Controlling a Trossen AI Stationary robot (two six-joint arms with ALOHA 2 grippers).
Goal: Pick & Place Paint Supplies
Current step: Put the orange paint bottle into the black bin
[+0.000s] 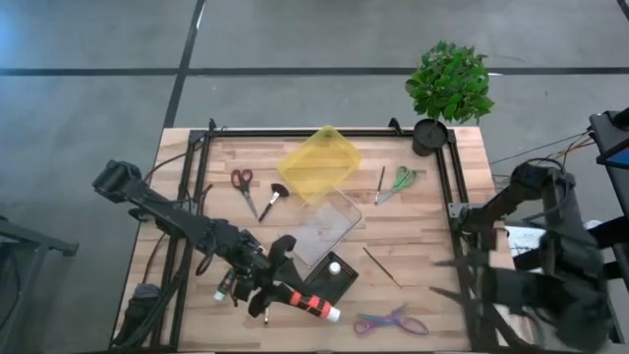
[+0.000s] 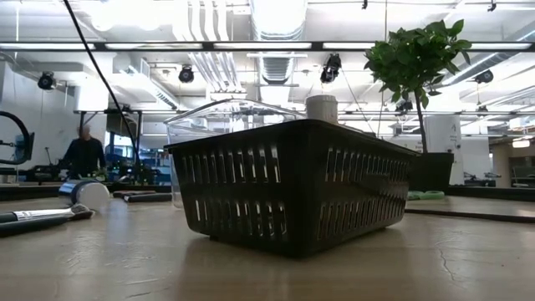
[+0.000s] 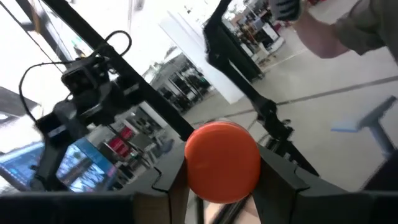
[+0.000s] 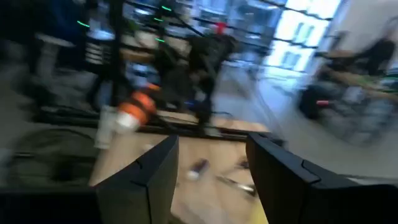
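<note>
One orange-red bottle (image 1: 313, 307) is riding in the left gripper (image 1: 285, 295), at six o'clock.
Lying sideways between narrowed fingers, it risks slipping; the right gripper (image 4: 211, 177) is moving fast, part open, at four o'clock.

No text, label, brand, number or sign can be read anywhere.
</note>
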